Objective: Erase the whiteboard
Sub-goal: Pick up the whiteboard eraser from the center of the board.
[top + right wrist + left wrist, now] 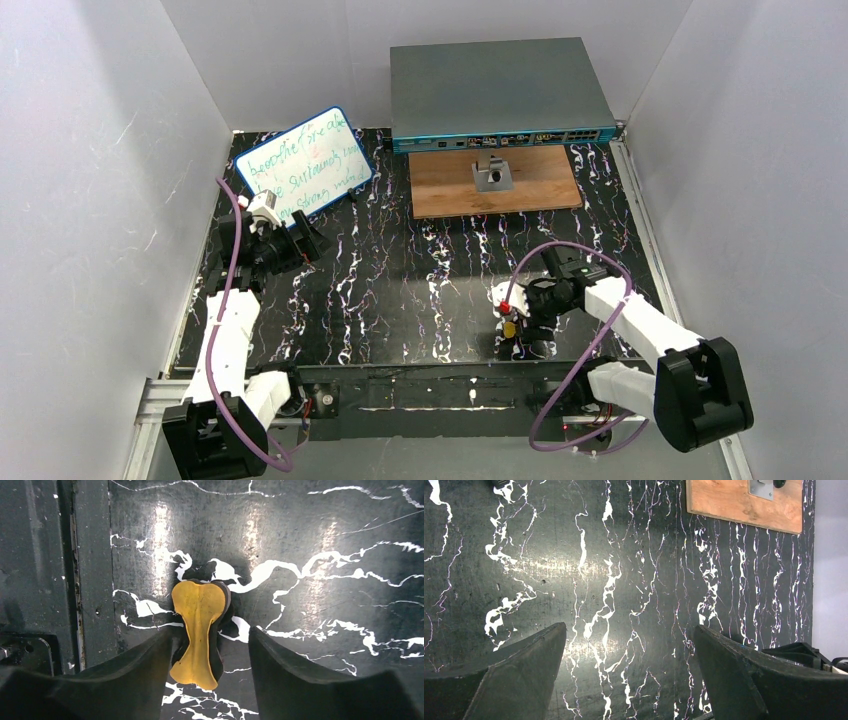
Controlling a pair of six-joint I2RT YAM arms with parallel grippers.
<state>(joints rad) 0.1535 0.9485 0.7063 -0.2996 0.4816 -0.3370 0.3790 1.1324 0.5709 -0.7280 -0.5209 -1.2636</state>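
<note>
Progress: nothing erased yet. The green writing covers the whiteboard, with no wiped patch visible.

- Black marbled table (pixel 420 290): the working surface.
- Grey box (pixel 495 90) with ports: at the back, used as the landmark.
- Wooden board (pixel 495 185): just in front of the grey box, carrying a small metal bracket (pixel 491 175).
- Whiteboard (pixel 305 165): left of the grey box, near its front-left corner but not touching it. The long axis runs diagonally, with the near-left corner away from the box and the far-right corner toward it. The text lines follow that axis. The face is up toward the top camera. The far corner seems to overlap the back wall, so it may be propped; cannot tell.
- Left gripper (pixel 629 630): in front of the whiteboard and well left of the box. Jaws are wide apart and hold nothing; only bare table shows between the fingers.
- Right gripper (pixel 212 640): well in front of the box, near the table's front edge. It straddles the yellow-topped eraser (pixel 199 605). One finger is at the eraser's side and a gap shows at the other, so it is likely not clamped yet.

Remaining, by judgement: grip the eraser, carry it toward the box side to the whiteboard, then wipe along the diagonal. The left gripper probably needs to pin the whiteboard, which looks light and may slide.
</note>
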